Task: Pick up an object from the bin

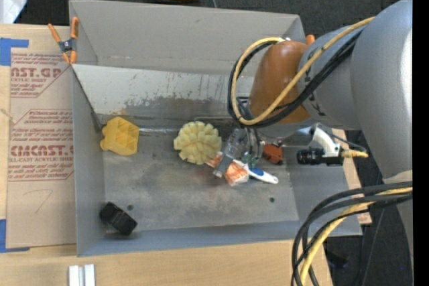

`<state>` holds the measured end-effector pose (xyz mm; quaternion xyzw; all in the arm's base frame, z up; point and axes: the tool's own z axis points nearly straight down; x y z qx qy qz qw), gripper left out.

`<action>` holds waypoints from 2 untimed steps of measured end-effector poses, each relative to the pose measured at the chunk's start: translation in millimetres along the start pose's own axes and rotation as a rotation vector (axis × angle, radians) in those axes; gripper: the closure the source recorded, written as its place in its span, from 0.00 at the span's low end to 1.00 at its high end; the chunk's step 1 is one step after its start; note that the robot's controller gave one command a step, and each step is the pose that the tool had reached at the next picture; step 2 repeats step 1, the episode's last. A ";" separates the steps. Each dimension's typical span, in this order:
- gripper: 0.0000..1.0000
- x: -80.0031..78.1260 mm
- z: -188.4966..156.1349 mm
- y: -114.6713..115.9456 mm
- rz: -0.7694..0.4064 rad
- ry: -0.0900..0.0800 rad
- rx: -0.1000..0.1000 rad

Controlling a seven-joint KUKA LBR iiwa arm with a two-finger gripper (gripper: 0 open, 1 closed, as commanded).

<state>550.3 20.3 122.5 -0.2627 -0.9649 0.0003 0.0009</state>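
My gripper is low in the right half of the bin, under the orange wrist cover. Right below it lies a small orange and white thing with a white and blue piece sticking out to its right. The gripper touches or hangs just above it; I cannot tell which. A pale yellow knobbly ball rests just left of the gripper, close to it. A small red-orange thing lies right of the gripper, partly hidden by the arm.
A yellow block sits at the left wall near the back. A black lump lies in the front left corner. The arm and its cables cover the bin's right side. Bare floor stretches between the ball and the black lump.
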 end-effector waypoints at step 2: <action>1.00 0.6 -31.7 -0.1 -0.001 0.001 0.001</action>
